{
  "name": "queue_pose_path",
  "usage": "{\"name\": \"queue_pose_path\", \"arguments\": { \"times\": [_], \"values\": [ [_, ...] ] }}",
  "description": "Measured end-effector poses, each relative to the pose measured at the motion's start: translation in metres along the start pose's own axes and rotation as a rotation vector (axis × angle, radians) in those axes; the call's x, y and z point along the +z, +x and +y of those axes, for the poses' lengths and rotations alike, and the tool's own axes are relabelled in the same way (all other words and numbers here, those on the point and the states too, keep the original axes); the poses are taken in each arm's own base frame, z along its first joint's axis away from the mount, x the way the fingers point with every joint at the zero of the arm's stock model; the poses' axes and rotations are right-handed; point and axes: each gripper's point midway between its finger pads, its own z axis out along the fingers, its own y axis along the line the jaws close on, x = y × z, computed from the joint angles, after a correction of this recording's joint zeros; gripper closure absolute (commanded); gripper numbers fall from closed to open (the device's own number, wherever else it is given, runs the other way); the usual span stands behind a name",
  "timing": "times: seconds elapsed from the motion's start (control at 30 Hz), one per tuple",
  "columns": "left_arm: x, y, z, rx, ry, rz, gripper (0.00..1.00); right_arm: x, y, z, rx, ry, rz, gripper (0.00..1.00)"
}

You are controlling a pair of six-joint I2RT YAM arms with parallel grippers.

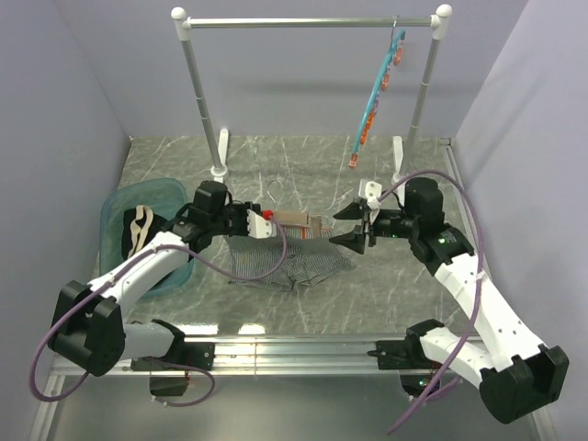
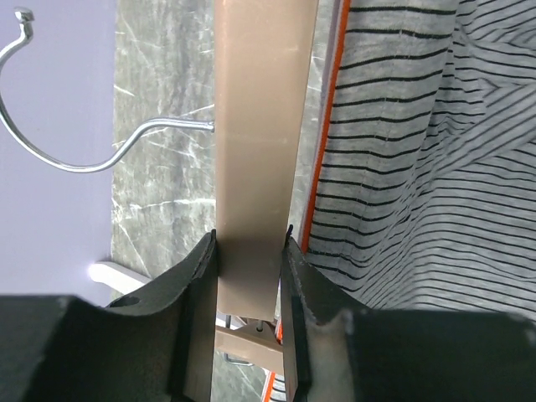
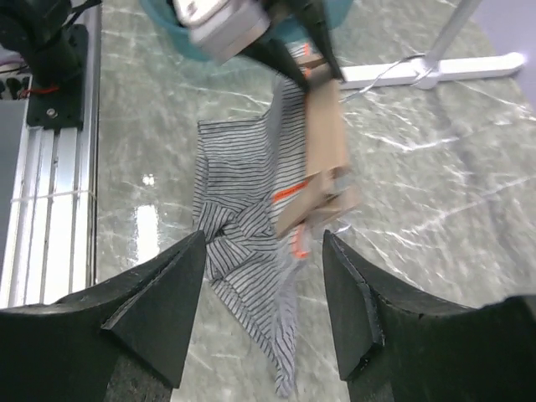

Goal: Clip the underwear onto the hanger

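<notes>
Pinching the hanger [image 1: 299, 221] with the left gripper [image 1: 260, 223], with jaws clamped on both sides of the light-brown wooden bar close to its left end. Holding that bar roughly level and running left to right, low over the middle of the grey marbled table [image 1: 386, 294]. Squeezing the wood between black fingers [image 2: 197, 285] in the left wrist view, with the silver hook [image 2: 180, 124] curving away on the far side.

Hovering the right gripper [image 1: 351, 226] just right of the bar's right end, with jaws spread wide and touching nothing.

Lying crumpled on the table, on the near side of the bar: the underwear [image 1: 289, 262], with its orange-edged waistband drawn up right against the wood. Blurring the clip [image 3: 311, 201] at the right end in the right wrist view; bite on the cloth impossible to tell.

Standing at the far edge: a white-and-silver rail [image 1: 312, 22], with a teal-blue hanger [image 1: 375, 96] dangling near its right end. Sitting at the left: a teal basin [image 1: 152, 186] holding dark and cream clothing [image 1: 136, 230].
</notes>
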Motion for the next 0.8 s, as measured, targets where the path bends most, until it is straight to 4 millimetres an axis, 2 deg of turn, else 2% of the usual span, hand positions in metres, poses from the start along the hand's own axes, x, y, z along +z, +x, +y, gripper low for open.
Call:
{"name": "queue_pose_path", "arguments": {
  "times": [0.07,0.17,0.27,0.33,0.57,0.67,0.8],
  "values": [
    [0.0,-0.003,-0.005,0.012,0.003,0.007,1.0,-0.007,-0.005,-0.002,0.009,0.022,0.013,0.32],
    [-0.001,-0.011,-0.007,0.032,-0.003,0.007,1.0,-0.016,0.003,-0.008,0.056,0.061,0.045,0.29],
    [-0.005,-0.019,-0.004,0.053,-0.027,0.001,1.0,-0.018,0.01,-0.01,0.114,0.074,0.065,0.26],
    [-0.008,-0.024,-0.002,0.076,-0.047,-0.002,1.0,-0.015,0.007,-0.01,0.157,0.064,0.068,0.27],
    [-0.012,-0.041,-0.008,0.205,-0.072,-0.016,1.0,0.006,-0.04,-0.022,0.208,-0.001,0.039,0.31],
    [-0.011,-0.045,-0.012,0.259,-0.079,-0.014,1.0,0.012,-0.05,-0.016,0.24,-0.024,0.038,0.36],
    [-0.012,-0.051,-0.01,0.312,-0.099,-0.002,1.0,0.029,-0.054,0.004,0.29,-0.075,0.061,0.37]
  ]
}}
